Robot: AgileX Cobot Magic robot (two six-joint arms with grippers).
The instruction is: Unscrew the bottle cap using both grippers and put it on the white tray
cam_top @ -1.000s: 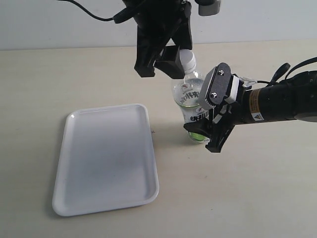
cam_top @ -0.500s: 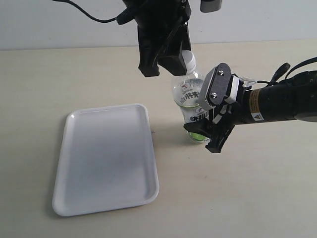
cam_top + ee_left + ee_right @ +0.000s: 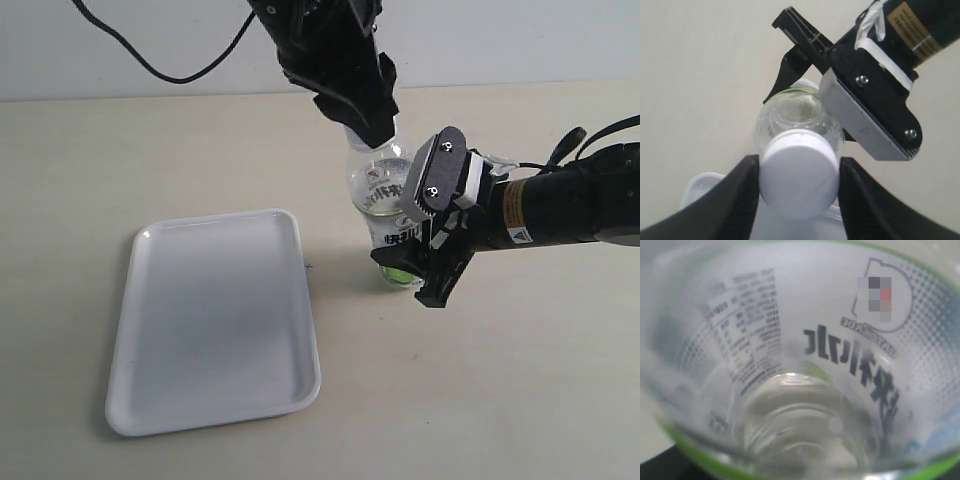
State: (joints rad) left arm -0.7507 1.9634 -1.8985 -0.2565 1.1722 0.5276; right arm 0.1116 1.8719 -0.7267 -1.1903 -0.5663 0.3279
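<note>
- A pale beige, matte table (image 3: 150, 170) was seen filling most of the exterior view; a plain light grey wall (image 3: 120, 40) was met along its far edge.
- A black cable (image 3: 150, 68) was seen hanging in front of the wall; a tiny dark speck (image 3: 308, 266) was noted on the table just beside the tray's right rim.
- The tray (image 3: 215, 320), white and glossy, was laid flat on the left part of the table; nothing was held in it; soft grey shading was shown across its floor.
- The bottle (image 3: 375, 190) was stood upright on the table to the right of the tray, apart from it; a faint shadow was cast at its green base.
- The cap (image 3: 799, 180) was seated on the bottle's neck, well away from the tray.
- The left gripper (image 3: 372, 125), all dark, was brought down from above; its fingers (image 3: 742, 200) were pressed against opposite sides of the cap, so the cap was clamped.
- The right gripper (image 3: 405, 235), with a grey screwed plate, was reached in from the right; the bottle's labelled body was clamped between its fingers; the label filled the right wrist view.
</note>
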